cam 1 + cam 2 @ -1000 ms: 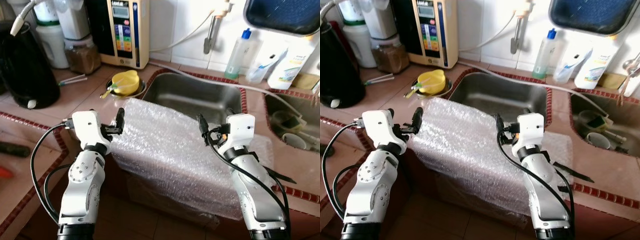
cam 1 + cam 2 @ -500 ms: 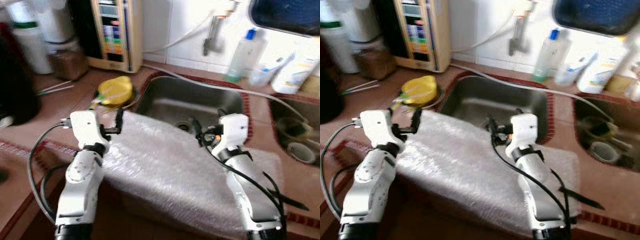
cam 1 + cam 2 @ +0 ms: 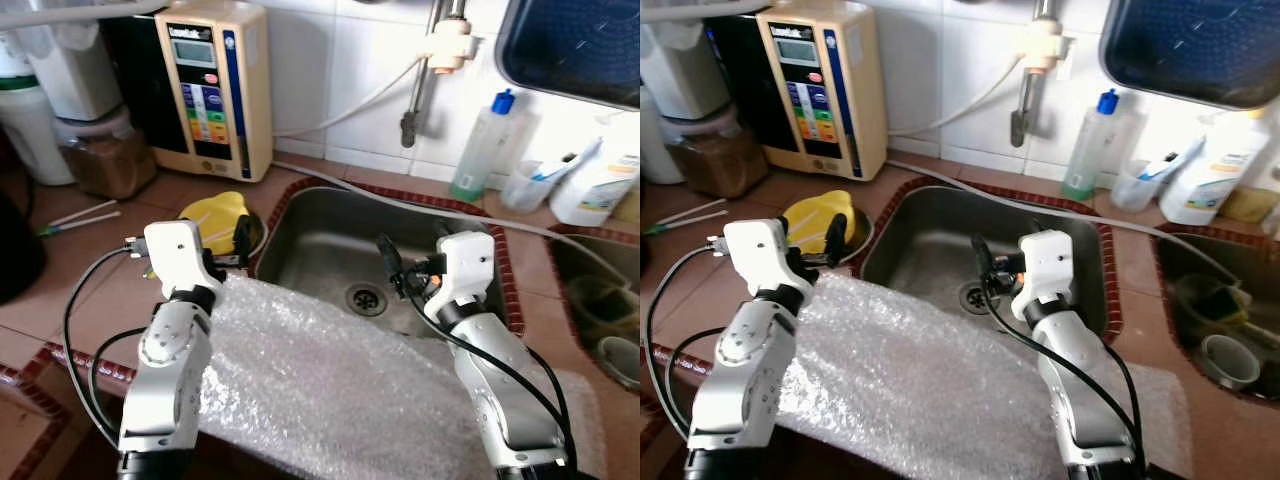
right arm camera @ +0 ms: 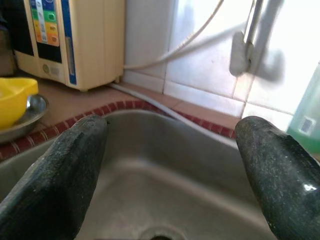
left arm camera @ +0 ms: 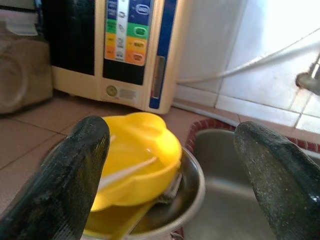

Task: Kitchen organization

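The bubble-wrapped box (image 3: 330, 390) is sinking lower and nearer the robot, its far edge now short of the sink (image 3: 330, 245) and drain (image 3: 366, 298), while the left gripper (image 3: 240, 240) and right gripper (image 3: 392, 268) are moving level, toward the sink.

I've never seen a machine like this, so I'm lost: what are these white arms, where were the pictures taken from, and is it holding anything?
It is a walking house robot at a kitchen counter. Two pictures come from cameras in its head, looking down at its own arms. The other two come from a camera on each wrist, looking out between two black fingers. The left gripper hangs open near a yellow bowl in a metal dish. The right gripper hangs open over the sink. Neither holds anything. Bubble wrap lies under the arms. A water machine and bottles stand behind.
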You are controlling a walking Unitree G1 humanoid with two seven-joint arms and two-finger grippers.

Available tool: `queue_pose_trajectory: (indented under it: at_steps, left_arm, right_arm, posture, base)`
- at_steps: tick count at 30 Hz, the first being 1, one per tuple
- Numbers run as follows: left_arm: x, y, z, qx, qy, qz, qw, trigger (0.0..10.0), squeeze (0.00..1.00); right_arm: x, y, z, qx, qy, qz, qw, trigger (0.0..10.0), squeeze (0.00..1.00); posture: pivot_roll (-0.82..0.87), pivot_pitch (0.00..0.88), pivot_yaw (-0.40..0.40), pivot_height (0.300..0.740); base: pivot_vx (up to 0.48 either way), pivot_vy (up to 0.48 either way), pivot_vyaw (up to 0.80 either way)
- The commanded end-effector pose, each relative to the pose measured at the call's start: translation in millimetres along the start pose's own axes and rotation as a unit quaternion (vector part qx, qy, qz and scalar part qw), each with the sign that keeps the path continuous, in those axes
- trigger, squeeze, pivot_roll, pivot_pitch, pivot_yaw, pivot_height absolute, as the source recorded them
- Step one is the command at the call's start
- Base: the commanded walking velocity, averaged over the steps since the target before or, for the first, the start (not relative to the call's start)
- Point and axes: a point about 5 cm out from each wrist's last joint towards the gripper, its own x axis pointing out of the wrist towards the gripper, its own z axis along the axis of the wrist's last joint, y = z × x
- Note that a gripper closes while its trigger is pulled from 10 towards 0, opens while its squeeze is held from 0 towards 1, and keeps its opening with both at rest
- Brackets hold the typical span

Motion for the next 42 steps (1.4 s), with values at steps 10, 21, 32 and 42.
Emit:
queue_pose_trajectory:
  at_steps: [10,21,32,42]
  left_arm:
    - [0.4,1.8,-1,0.022,0.009,0.021,0.999,10.0,0.0]
    - [2.9,3.5,1,0.04,0.006,0.034,0.999,10.0,0.0]
    - [4.9,9.0,7,0.081,-0.009,0.052,0.995,10.0,0.0]
    - [14.3,21.7,-11,0.052,0.05,0.06,0.996,10.0,0.0]
  right_arm:
    - [2.6,5.0,10,0.024,-0.012,0.017,1.0,10.0,0.0]
    - [3.8,9.0,14,0.014,-0.017,0.031,0.999,10.0,0.0]
    - [3.0,9.9,13,0.016,-0.017,0.032,0.999,10.0,0.0]
    - [5.1,14.7,16,0.028,-0.018,0.052,0.998,10.0,0.0]
  posture:
    - [0.03,0.0,-0.022,0.74]
    - [0.03,0.0,-0.021,0.74]
    - [0.03,0.0,-0.021,0.74]
    - [0.03,0.0,-0.025,0.74]
  base:
    - [0.0,0.0,0.0]
    - [0.0,0.0,0.13]
    - [0.0,0.0,0.65]
    - [0.0,0.0,0.0]
